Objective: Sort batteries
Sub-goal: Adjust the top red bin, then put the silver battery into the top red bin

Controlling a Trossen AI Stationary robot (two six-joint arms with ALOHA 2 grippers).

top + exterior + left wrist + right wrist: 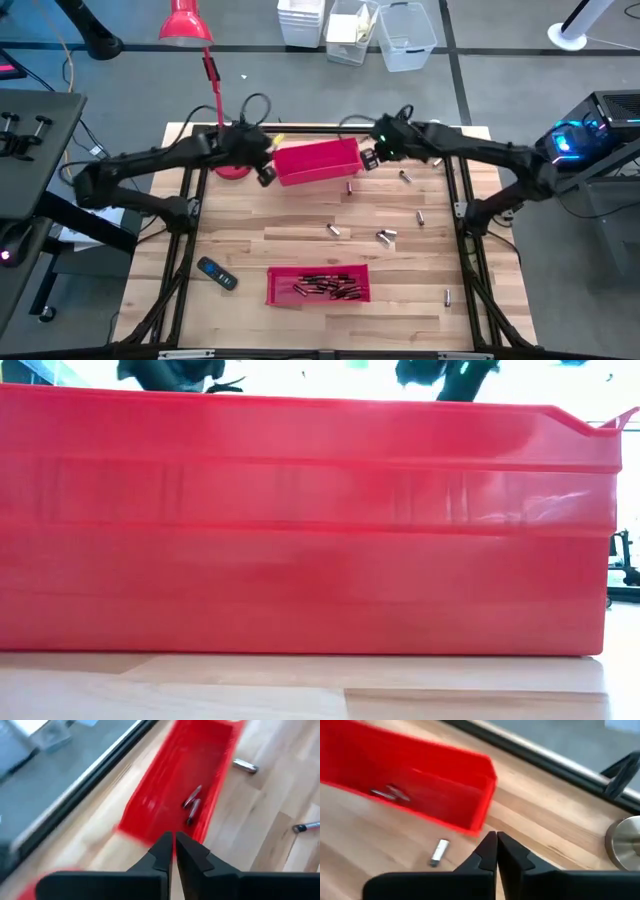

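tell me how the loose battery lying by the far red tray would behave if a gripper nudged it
The battery looks like a smooth metal cylinder lying on its side on the bare wood table, so it would probably roll rather than slide. Its shiny casing suggests a slippery pinch. It looks rigid, likely dense for its size.

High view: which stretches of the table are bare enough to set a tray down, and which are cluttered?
Bare wood lies between the near red tray and the far red tray, toward the left. Loose batteries crowd the middle right. The handset takes the near left.
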